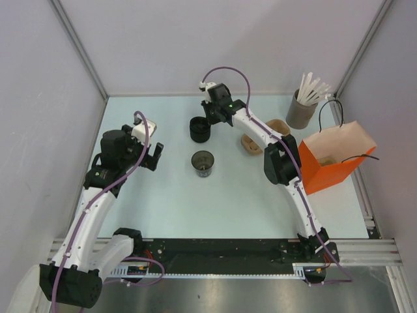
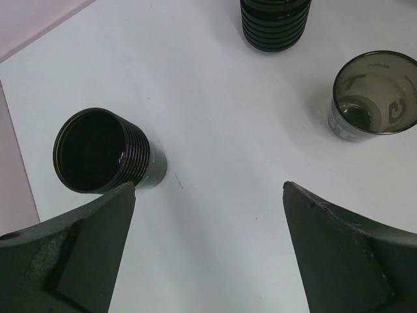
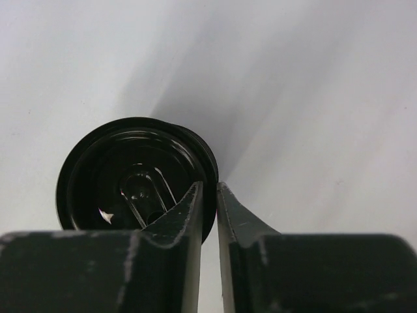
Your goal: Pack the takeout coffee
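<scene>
The takeout coffee cup (image 1: 203,163) stands upright without a lid in the middle of the table, greyish-brown inside, and also shows in the left wrist view (image 2: 374,91). A round black lid (image 3: 124,169) rests on a ribbed black cup (image 1: 200,132) farther back. My right gripper (image 3: 210,189) is shut on the lid's rim, one finger inside it and one outside; from above the right gripper (image 1: 207,119) hangs over that cup. My left gripper (image 2: 208,189) is open above bare table, left of the coffee cup (image 1: 155,153).
A second black ribbed cup (image 2: 104,153) stands by my left finger. An orange bag (image 1: 332,160) stands open at the right. Behind it are a grey tub of white sticks (image 1: 301,107) and a brown cup carrier.
</scene>
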You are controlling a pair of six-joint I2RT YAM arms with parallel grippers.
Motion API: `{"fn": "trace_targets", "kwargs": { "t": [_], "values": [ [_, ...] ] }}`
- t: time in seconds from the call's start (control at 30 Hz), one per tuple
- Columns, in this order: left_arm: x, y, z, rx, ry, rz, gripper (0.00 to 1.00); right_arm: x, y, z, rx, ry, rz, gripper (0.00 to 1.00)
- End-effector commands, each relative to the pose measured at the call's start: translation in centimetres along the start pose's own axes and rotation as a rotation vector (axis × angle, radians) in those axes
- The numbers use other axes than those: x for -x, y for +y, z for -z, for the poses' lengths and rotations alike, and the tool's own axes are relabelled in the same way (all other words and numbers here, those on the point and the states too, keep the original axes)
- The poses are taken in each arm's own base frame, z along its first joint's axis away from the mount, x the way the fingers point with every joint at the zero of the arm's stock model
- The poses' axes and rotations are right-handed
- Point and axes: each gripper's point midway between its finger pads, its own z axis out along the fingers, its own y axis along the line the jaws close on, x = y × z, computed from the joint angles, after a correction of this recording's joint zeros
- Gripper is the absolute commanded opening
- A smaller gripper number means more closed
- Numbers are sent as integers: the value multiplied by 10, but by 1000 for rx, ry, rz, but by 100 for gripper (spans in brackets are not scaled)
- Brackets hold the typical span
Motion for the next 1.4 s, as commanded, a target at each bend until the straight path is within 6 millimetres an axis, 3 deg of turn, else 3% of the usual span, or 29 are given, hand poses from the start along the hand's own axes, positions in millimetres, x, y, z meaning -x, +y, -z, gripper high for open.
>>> {"fn": "trace_targets", "kwargs": {
  "t": [0.0, 0.17, 0.63, 0.93, 1.13, 1.37],
  "values": [
    [7, 0, -1, -6, -39, 18, 100, 26, 9, 9, 24, -67, 13, 14],
    [6, 0, -1, -5, -39, 18, 100, 28, 13, 11, 40, -71, 9, 6],
    [8, 0, -2, -12, -43, 20, 100, 62, 18, 39, 61, -149, 8, 5],
    [13, 0, -1, -19, -50, 10, 100, 70, 18, 49, 72, -162, 5, 5],
    [27, 7, -4, -11, -65, -85, 100, 80, 22, 68, 114, -175, 9, 6],
    [65, 22, -13, 75, -115, -323, 100, 90, 30, 104, 193, -176, 28, 5]
  ]
}}
